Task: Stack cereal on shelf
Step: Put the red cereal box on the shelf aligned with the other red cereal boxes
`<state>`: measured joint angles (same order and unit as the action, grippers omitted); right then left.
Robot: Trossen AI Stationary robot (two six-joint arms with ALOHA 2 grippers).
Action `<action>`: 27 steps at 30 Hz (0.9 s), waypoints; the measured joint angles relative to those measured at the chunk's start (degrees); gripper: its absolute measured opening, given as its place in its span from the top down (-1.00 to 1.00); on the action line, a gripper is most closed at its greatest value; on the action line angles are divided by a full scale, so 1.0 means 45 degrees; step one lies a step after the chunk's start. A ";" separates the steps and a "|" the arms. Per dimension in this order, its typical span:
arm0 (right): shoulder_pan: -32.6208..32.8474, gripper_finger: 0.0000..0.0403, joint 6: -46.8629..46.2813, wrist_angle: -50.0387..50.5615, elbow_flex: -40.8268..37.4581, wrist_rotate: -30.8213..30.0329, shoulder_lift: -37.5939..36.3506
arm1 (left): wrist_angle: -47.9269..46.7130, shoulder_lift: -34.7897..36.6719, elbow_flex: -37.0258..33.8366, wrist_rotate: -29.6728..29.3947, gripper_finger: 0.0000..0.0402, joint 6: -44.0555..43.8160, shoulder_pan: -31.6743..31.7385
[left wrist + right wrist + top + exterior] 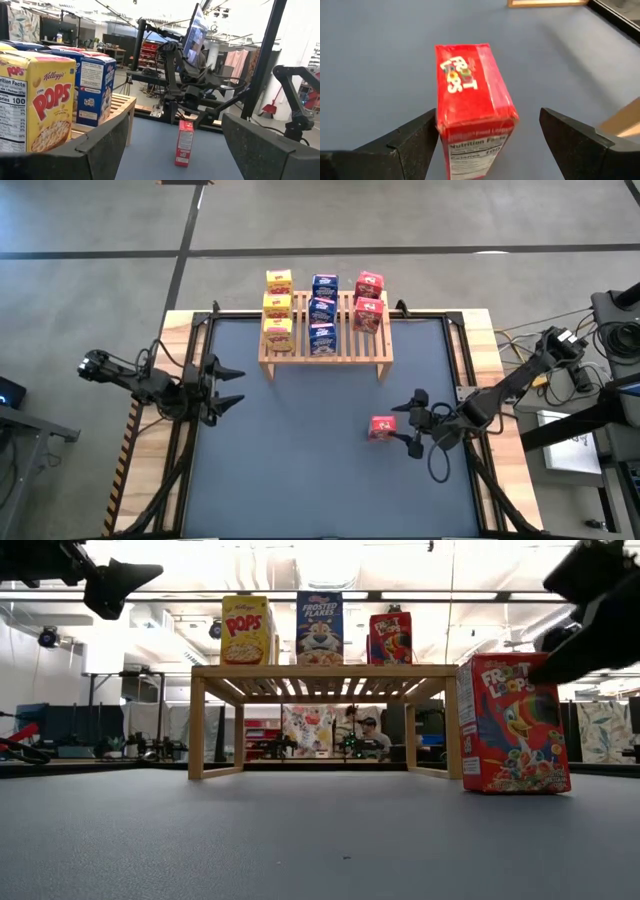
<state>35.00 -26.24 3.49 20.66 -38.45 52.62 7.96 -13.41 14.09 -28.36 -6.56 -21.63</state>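
High view, left to right: the left gripper [232, 386] waits at the left edge of the dark blue table mat [300, 460], fingers spread wide and empty; the light wooden slatted shelf [325, 345] at the far edge carries three yellow [278, 310], three blue [322, 313] and two red small cardboard cereal boxes [368, 302] in columns. A third red cereal box [382, 427] stands upright on the mat, nearer than the shelf's right end. Just right of it, the right gripper [413, 425] is spread wide, its fingers flanking the box without clamping it.
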 joint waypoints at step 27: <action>-0.0005 -0.52 -0.0219 -0.5961 -0.3568 0.0309 0.0010 | 0.0031 0.0005 0.0000 -0.0019 -0.51 -0.0040 -0.0003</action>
<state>34.98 -27.22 -23.33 4.60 -37.06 52.66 8.10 -13.39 14.09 -28.45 -6.74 -21.65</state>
